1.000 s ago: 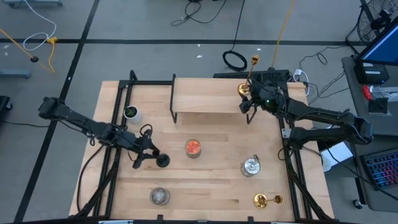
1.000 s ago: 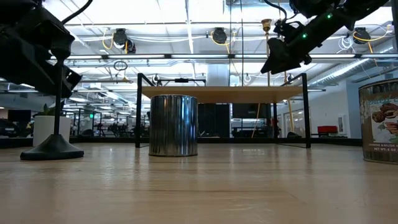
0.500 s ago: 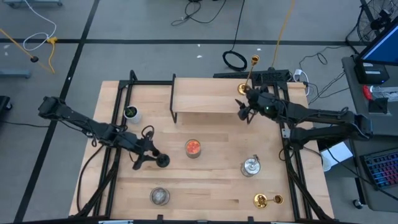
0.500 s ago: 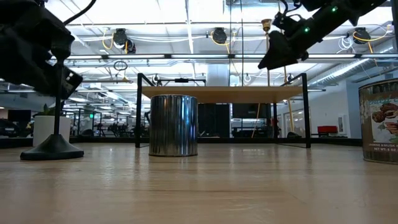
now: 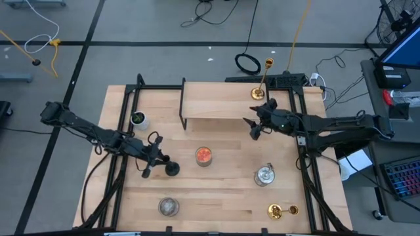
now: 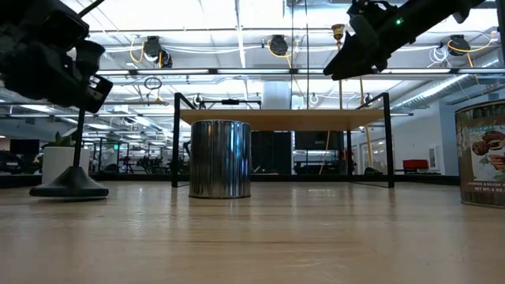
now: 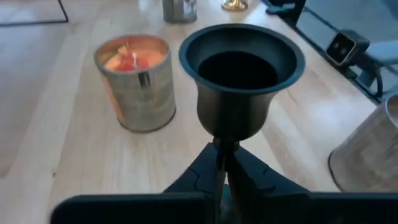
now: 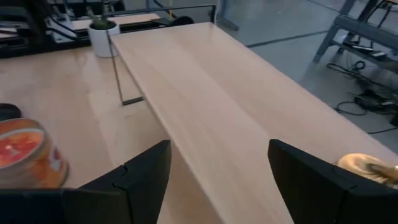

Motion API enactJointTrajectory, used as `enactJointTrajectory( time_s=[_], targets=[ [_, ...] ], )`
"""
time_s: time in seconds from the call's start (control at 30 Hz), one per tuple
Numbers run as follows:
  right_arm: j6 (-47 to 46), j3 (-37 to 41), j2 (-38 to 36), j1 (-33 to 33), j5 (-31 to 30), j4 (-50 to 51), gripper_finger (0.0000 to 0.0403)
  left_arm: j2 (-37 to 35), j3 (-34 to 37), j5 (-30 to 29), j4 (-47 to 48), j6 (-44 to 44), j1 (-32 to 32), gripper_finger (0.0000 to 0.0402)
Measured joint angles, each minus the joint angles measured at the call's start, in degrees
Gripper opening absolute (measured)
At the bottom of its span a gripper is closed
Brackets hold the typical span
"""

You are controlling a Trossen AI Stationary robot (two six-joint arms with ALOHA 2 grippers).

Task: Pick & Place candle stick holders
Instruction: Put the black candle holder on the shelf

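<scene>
**A:** What has changed since one second ago?

**B:** My left gripper (image 5: 152,165) has closed. Its fingers were apart around the stem of the black candle stick holder (image 5: 171,169); now they are clamped on it, just under the cup, as the left wrist view shows (image 7: 241,74). The right gripper (image 5: 252,128) has come away from the gold holder (image 5: 257,94) that stands at the right end of the raised shelf (image 5: 216,102), and it hangs in front of that shelf with fingers wide apart, empty.

**A:** Where is the black one exactly?

**B:** On the bench (image 5: 230,196), left of the middle, base just coming off the wood I think. The orange candle tin (image 5: 204,155) is just beside it. A second gold holder (image 5: 281,210) lies on its side near the front right corner.

**A:** How will you lift it well?

**B:** I judge the grip is high on the stem, so the heavy base may swing. I would raise straight up, slowly, keep the stem vertical, and go clear of the tin before I move sideways.
</scene>
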State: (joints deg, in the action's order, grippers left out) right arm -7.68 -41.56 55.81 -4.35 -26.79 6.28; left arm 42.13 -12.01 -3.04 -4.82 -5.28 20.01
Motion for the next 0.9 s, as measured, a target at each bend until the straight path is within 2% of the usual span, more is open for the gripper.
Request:
enactJointTrajectory(
  time_s=[0.17, 0.3, 0.47, 0.57, 0.67, 0.77, 0.9],
  targets=[
    [-0.66, -0.02, 0.34, 1.66, 0.01, -0.05, 0.0267, -0.02, 0.00, -0.03, -6.62, -0.27, 0.00, 0.0029],
    [-0.65, 0.43, 0.64, 2.63, 0.00, -1.00, 0.0267, -0.15, -1.37, -0.96, -13.40, 4.32, 0.04, 0.0013],
    [-0.50, 3.98, 0.74, 2.60, -0.01, -5.98, 0.0267, -0.35, -9.06, -9.29, -9.02, 6.96, -0.87, 0.0018],
    [-0.59, 7.40, 0.73, 2.59, 0.02, -11.81, 0.0267, 0.02, -15.75, -9.53, -4.41, 10.51, -3.01, 0.0013],
    [-0.42, 10.63, 0.73, 2.69, 1.05, -18.51, 0.0267, 0.87, -22.02, -10.04, -2.52, 8.74, -6.80, 0.0013],
    [1.33, 13.70, 0.75, 2.83, 5.39, -24.54, 0.0267, 2.27, -27.63, -7.32, 0.70, 9.07, -12.28, 0.0013],
    [2.77, 16.65, 0.75, 3.80, 9.18, -33.16, 0.0267, 6.93, -34.29, 2.10, 4.47, 9.08, -21.32, 0.0014]
  ],
)
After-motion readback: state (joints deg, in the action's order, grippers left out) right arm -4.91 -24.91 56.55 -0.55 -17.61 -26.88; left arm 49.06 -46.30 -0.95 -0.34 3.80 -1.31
